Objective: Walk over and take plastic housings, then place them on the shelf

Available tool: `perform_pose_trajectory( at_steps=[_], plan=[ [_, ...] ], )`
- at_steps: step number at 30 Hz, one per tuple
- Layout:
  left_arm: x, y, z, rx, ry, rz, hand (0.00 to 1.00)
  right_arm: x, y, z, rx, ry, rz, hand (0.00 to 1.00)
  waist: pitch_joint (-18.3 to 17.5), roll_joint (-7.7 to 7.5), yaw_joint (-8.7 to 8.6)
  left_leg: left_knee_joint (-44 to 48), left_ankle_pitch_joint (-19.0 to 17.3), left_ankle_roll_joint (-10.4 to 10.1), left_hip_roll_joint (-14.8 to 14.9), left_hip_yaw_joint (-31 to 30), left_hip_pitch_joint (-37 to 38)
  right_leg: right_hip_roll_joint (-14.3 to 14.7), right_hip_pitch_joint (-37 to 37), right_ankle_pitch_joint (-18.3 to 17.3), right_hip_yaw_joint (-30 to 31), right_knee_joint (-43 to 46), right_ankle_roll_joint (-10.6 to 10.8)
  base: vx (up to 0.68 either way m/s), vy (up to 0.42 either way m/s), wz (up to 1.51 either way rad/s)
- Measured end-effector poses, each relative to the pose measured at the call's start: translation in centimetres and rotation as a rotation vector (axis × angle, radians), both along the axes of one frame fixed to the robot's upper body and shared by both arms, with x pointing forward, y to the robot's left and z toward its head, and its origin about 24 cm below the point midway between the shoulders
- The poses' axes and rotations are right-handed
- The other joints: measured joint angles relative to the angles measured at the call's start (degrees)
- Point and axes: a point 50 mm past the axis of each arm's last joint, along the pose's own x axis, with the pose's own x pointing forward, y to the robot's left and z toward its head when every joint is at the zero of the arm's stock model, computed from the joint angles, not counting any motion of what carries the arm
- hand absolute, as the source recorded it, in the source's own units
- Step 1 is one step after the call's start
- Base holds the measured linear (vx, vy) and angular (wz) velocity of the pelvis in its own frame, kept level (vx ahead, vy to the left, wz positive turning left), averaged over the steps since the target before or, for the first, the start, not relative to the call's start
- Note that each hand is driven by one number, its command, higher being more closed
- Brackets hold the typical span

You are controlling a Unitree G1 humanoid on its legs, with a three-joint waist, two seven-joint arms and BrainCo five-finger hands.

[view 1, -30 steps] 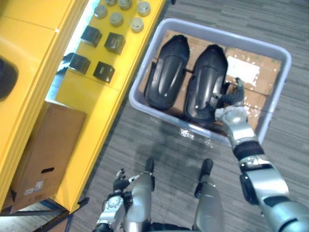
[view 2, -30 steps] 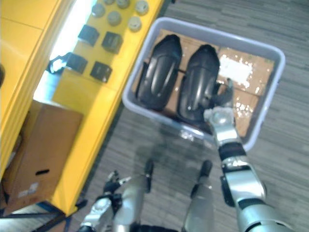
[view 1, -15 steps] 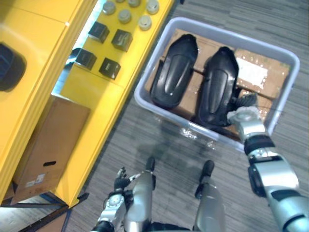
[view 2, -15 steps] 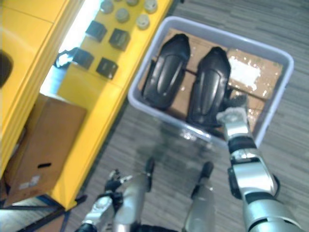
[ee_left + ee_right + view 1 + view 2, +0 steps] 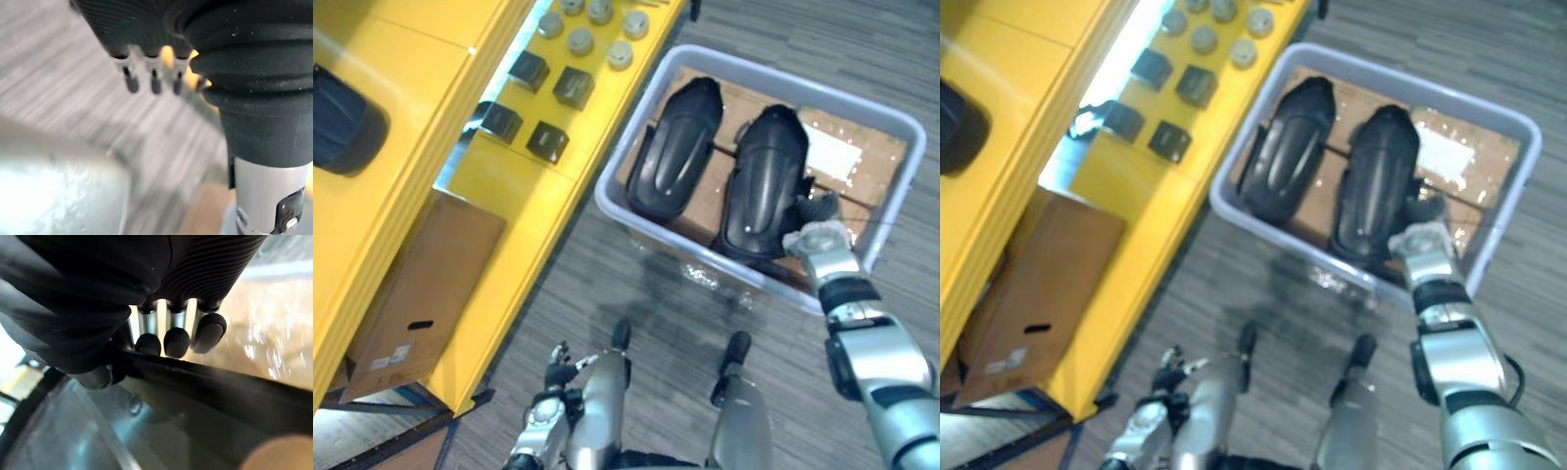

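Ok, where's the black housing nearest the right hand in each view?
Left eye view: right housing, right of centre in the grey bin.
Right eye view: same spot in the bin.
Left wrist view: faces the floor past the left hand.
Right wrist view: dark edge under the fingertips, probably it.
Shared landmark: right hand at its near end.

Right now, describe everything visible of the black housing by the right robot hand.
The right housing is a long, glossy black plastic shell, rounded at the far end. It lies hollow side up on the cardboard lining the grey bin, beside the left housing, with a strip of cardboard showing between them. The right robot hand is at its near right edge, fingers and thumb pinching a dark rim, apparently this housing's.
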Motion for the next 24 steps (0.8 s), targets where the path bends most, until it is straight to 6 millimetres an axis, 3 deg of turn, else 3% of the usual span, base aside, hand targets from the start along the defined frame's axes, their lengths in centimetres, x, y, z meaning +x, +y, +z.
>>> perform_pose_trajectory(
  at_steps=[4, 7, 11, 16, 24],
  plan=[
    [-0.9, 0.3, 0.8, 0.041, -0.017, 0.099, 0.00, -1.1, -0.1, 0.1, -0.037, -0.102, -0.030, 1.00, -0.02, -0.09, -0.92, -3.76, 1.36, -0.28, 0.27, -0.03, 3.90, 0.27, 3.18, 0.02, -0.61, -1.71, 0.00, 0.05, -0.017, 0.03],
    [-0.6, 0.7, 3.2, 0.044, -0.134, 0.147, 0.00, -2.5, 0.1, -0.6, -0.033, -0.172, -0.070, 1.00, -0.83, -0.84, -1.09, -7.06, 2.50, -0.76, 0.85, -0.34, 7.29, 0.87, 6.22, 0.02, -1.62, -3.34, -0.01, 0.05, -0.037, 0.07],
    [-0.1, 0.5, 7.4, 0.114, -0.304, 0.145, 0.00, -4.8, 2.8, -4.1, 0.009, -0.182, -0.071, 1.00, -7.05, -4.17, -1.23, -10.27, 3.23, -0.99, 1.47, -0.17, 9.63, 1.59, 8.48, 0.01, -2.35, -5.79, -0.04, 0.08, -0.030, 0.03],
    [0.8, 0.3, 11.9, 0.133, -0.458, 0.116, 0.00, -7.3, 5.9, -5.3, 0.025, -0.253, -0.057, 1.00, -11.58, -6.67, -2.09, -12.09, 3.22, -0.96, 1.29, -0.16, 12.54, 1.50, 11.82, 0.00, -3.56, -7.78, 0.01, 0.05, -0.002, 0.06],
    [2.2, -1.2, 14.5, 0.092, -0.592, -0.037, 0.00, -9.9, 9.1, -5.5, -0.031, -0.363, 0.033, 1.00, -16.53, -8.02, -2.88, -12.95, 3.04, -0.79, 1.42, 0.53, 14.55, 1.68, 13.59, 0.08, -3.36, -8.68, 0.09, 0.00, 0.001, -0.02]
  ],
)
